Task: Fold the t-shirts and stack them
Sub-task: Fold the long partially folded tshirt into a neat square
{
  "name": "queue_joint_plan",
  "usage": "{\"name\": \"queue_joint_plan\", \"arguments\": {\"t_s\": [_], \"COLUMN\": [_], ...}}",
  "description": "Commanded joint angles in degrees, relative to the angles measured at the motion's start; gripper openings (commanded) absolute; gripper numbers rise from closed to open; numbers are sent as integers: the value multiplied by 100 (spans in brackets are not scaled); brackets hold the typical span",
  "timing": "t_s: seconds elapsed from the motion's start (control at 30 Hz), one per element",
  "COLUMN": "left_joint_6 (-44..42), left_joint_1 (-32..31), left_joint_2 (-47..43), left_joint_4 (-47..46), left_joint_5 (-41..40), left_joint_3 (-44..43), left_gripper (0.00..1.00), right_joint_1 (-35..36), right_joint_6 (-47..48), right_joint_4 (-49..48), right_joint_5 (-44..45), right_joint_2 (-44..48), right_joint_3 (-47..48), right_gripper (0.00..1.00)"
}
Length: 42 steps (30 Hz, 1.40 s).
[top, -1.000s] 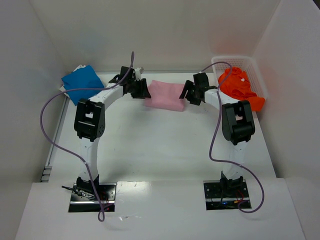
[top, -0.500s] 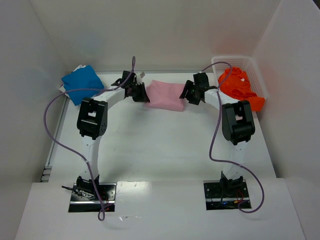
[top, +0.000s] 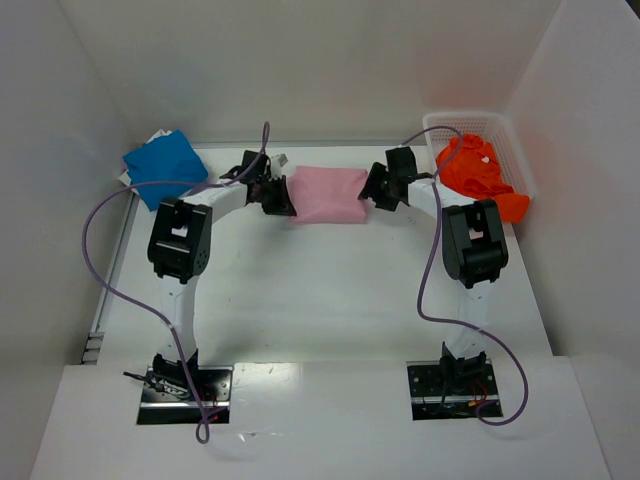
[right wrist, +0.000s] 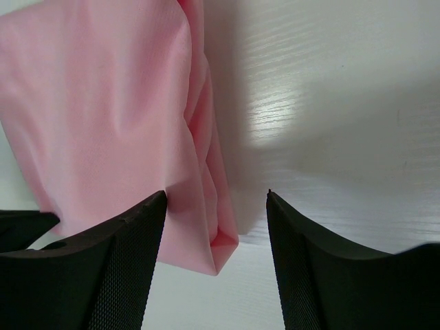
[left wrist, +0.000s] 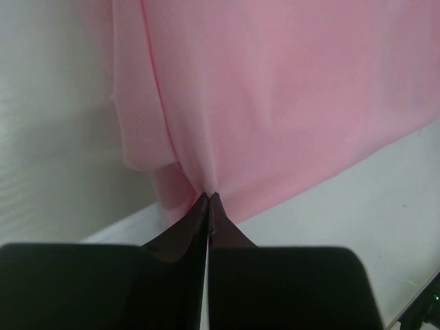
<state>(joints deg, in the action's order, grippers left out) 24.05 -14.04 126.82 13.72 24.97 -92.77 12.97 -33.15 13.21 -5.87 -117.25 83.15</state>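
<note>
Both arms stand up from their bases at the near edge, bend at the elbow and reach inward towards each other, almost mirrored. The left arm (top: 180, 240) angles its forearm far and to the right. Its left claw (top: 275, 195) is low, its fingers (left wrist: 227, 234) pressed tight together and pinching a fold of the pink t-shirt (top: 328, 193). The right arm (top: 475, 245) slants far and to the left. Its right claw (top: 375, 190) is also low, fingers (right wrist: 124, 234) spread well apart and gripping nothing.
</note>
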Motion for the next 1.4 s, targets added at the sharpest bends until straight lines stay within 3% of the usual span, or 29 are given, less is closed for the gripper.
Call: {"name": "queue_joint_plan", "arguments": {"t_s": [0.0,0.23,0.33,0.6,0.63,0.7,0.77,0.83,1.03,1.2,1.37], "left_joint_6": [-208,-208,-208,-208,-208,-208,-208,-278,-560,-806,-1148], "left_joint_1": [24,24,-28,-28,-28,-28,-28,-28,-28,95,156], "left_joint_2": [-676,-615,-685,-747,-799,-800,-852,-852,-1308,-1695,-2293], "left_joint_4": [-106,0,0,-53,-53,-53,-1,140,386,588,518], "left_joint_5": [61,69,69,17,17,-36,-36,-36,-282,-370,-668], "left_joint_3": [137,329,487,769,769,769,647,375,-109,-197,206], "left_gripper": [0,4,0,0,7,32,51,66,85,100,100], "right_joint_1": [48,100,100,100,100,100,100,100,100,100,100], "right_joint_6": [1,1,1,1,1,1,1,141,422,590,643], "right_joint_4": [-223,-223,-275,-275,-275,-275,-162,-21,375,59,120], "right_joint_5": [-55,-55,6,60,60,60,60,112,235,235,428], "right_joint_2": [-43,18,80,194,194,246,247,421,914,1617,2039], "right_joint_3": [166,113,-27,-133,-81,-80,-27,86,192,-220,-466], "right_gripper": [66,66,66,66,66,66,67,75,100,100,100]}}
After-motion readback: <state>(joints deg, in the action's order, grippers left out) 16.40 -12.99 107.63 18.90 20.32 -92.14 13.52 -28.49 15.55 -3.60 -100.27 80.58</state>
